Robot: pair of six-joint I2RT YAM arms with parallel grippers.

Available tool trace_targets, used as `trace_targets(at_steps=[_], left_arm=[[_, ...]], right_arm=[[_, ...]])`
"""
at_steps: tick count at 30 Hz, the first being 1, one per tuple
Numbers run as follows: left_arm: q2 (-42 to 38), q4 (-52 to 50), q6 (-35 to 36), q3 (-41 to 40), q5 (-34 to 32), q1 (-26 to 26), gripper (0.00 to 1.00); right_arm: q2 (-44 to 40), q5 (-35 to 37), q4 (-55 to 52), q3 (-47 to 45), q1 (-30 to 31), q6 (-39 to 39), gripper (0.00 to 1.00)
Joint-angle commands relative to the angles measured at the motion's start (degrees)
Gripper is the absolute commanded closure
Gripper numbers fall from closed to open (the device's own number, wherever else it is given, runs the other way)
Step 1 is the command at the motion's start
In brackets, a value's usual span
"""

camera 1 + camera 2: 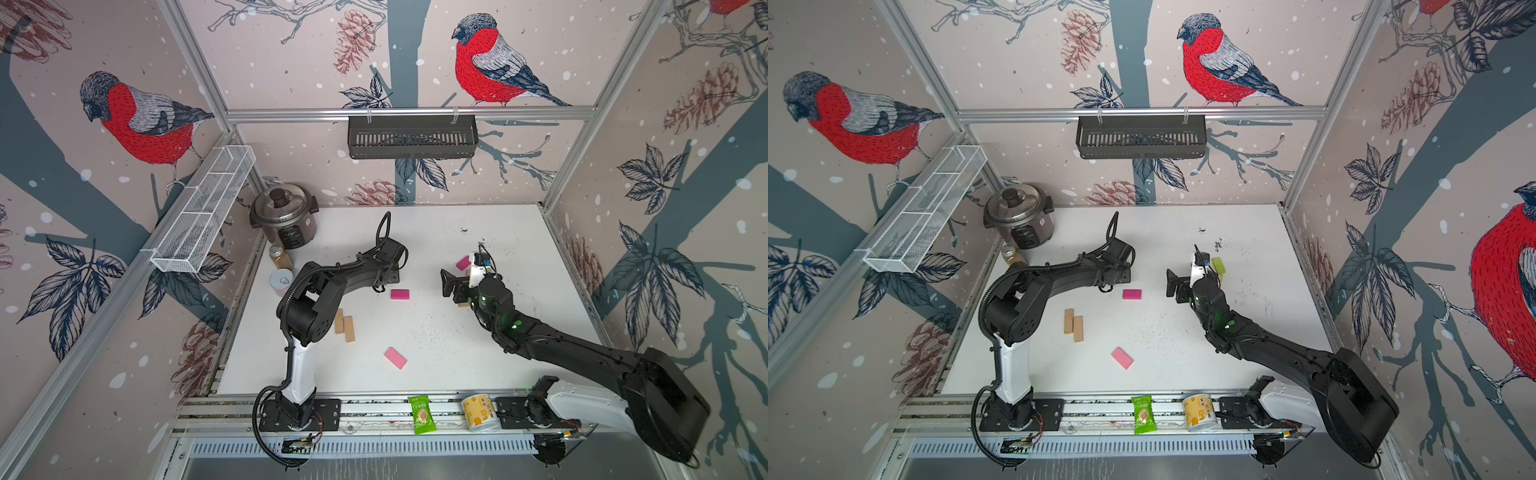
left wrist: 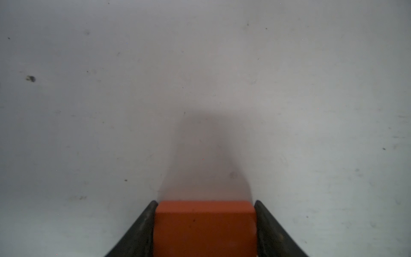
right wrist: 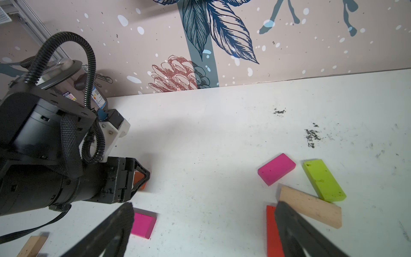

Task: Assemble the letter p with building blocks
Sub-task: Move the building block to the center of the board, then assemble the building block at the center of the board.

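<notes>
My left gripper (image 2: 204, 203) is shut on an orange block (image 2: 204, 229), held low over bare white table; the right wrist view shows that gripper (image 3: 140, 175) too. Just beside it lies a magenta block (image 1: 400, 294) (image 3: 142, 224). Nearer the front lie two wood bars (image 1: 339, 321) (image 1: 349, 328) and a light pink block (image 1: 395, 358). My right gripper (image 3: 203, 208) (image 1: 446, 286) hovers open with nothing between its fingers. Around it lie a magenta block (image 3: 276, 168), a lime green block (image 3: 323, 180) (image 1: 1218, 265), a wood bar (image 3: 311, 207) and a red block (image 3: 272, 231), partly hidden by a finger.
A rice cooker (image 1: 284, 216), a jar (image 1: 280, 257) and a tin (image 1: 281, 280) stand at the back left. A green snack packet (image 1: 422, 414) and a yellow cup (image 1: 480, 412) sit on the front rail. A black basket (image 1: 411, 137) and a wire basket (image 1: 203, 208) hang on the walls.
</notes>
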Motion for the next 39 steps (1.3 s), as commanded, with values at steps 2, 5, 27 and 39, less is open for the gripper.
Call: trace_targets(at_steps=[2,5,27,39], left_arm=[[1.2,-2.1,-0.3,0.9,1.1,-0.1,0.36],[1.2,-2.1,-0.2,0.9,1.3,-0.2,0.34],[-10.3,-5.2,-0.4,3.4,1.2,-0.2,0.03],[-48.0,-6.1,2.3,-13.6,8.1,-0.1,0.03]], right_arm=[[-0.1,0.9,0.4,0.4,0.3,-0.6,0.00],[-0.2,1.1,0.4,0.4,0.3,-0.6,0.00],[-2.4,1.6,-0.4,-0.1,0.4,-1.3,0.00],[-4.0,-1.1,-1.1,0.0,0.7,-3.4,0.00]])
